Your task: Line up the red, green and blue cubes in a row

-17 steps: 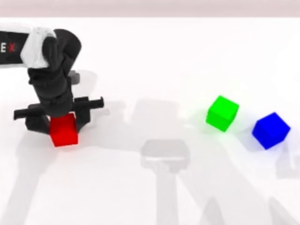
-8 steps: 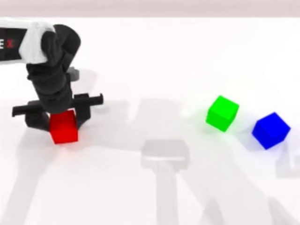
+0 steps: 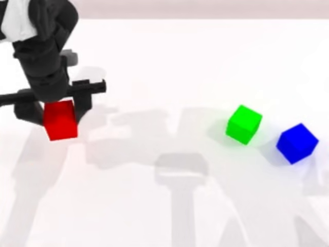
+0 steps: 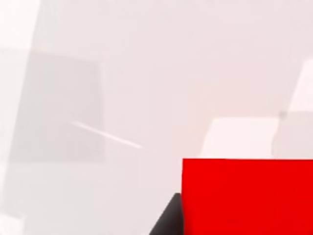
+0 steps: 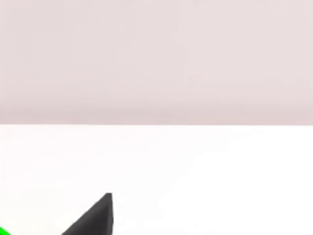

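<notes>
Red cube (image 3: pixel 60 120) at table's left, held off the surface; green cube (image 3: pixel 243 124) and blue cube (image 3: pixel 296 143) rest close together at right.

1. The left arm (image 3: pixel 41 62) has a white shell on its upper section, seen at the top view's left edge, above a bulky matte black wrist built from stacked, rounded blocks.
2. The left gripper (image 3: pixel 59 116) is black throughout, with a thin straight crossbar and two short blocky fingers (image 3: pixel 82 105) below it.
3. In the right wrist view, only a black, wedge-shaped finger tip (image 5: pixel 95 218) of that arm's gripper and a sliver of the green cube appear.
</notes>
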Robot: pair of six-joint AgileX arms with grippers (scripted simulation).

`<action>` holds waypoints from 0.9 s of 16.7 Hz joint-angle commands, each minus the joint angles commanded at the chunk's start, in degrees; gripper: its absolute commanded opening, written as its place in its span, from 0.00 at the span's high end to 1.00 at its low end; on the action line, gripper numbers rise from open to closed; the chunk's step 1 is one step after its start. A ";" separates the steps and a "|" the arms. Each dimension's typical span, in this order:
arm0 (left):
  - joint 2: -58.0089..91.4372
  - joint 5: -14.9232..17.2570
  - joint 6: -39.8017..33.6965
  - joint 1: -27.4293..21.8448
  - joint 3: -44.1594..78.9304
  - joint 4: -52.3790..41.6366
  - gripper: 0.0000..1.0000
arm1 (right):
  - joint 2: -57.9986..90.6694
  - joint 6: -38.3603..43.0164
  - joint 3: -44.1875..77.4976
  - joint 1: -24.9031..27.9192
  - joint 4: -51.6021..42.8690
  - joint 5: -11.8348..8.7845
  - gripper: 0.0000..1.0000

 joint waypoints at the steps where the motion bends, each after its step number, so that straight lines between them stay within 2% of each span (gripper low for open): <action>1: 0.00 0.00 0.00 0.00 0.00 0.00 1.00 | 0.00 0.00 0.00 0.00 0.00 0.00 0.00; 4: 0.26 -0.03 0.00 -0.48 -0.06 0.07 1.00 | 0.00 0.00 0.00 0.00 0.00 0.00 0.00; 6: 0.49 -0.06 -1.16 -2.49 0.71 -0.55 1.00 | 0.00 0.00 0.00 0.00 0.00 0.00 0.00; 13: 1.30 -0.21 -9.41 -17.20 5.44 -4.61 1.00 | 0.00 0.00 0.00 0.00 0.00 0.00 0.00; 15: 1.24 -0.24 -10.79 -19.61 6.21 -5.19 1.00 | 0.00 0.00 0.00 0.00 0.00 0.00 0.00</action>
